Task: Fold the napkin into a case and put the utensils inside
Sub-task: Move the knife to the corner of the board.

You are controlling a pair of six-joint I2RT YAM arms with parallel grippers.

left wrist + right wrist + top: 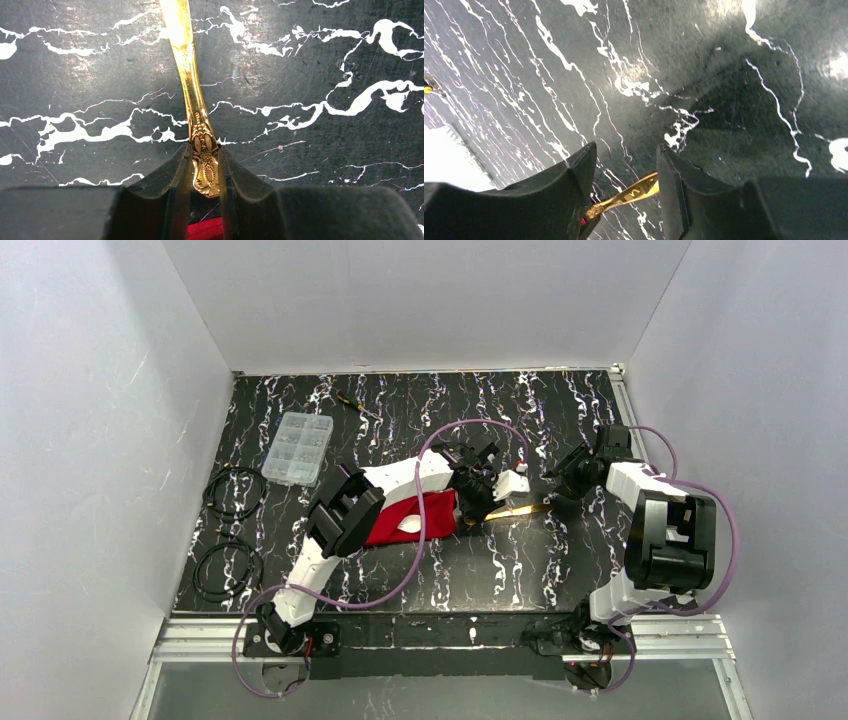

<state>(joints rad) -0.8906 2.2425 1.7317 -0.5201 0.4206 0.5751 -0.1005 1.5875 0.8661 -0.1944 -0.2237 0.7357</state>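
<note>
Black, white-veined tabletop is gleaming below. Left gripper is clamping the embossed handle end of the gold utensil, its slender stem running straight ahead of the fingertips; the red case is lying just behind and below them, a white spoon showing its bowl on it. Right gripper is hovering, jaws apart, near the stem's far tip. Sliding the polished metal back, handle-first, into the creased layered cloth is looking wisest, grip firm.

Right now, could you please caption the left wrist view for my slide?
Left gripper shut on the embossed handle of the gold utensil over the black marbled tabletop, red napkin glimpsed below.
</note>
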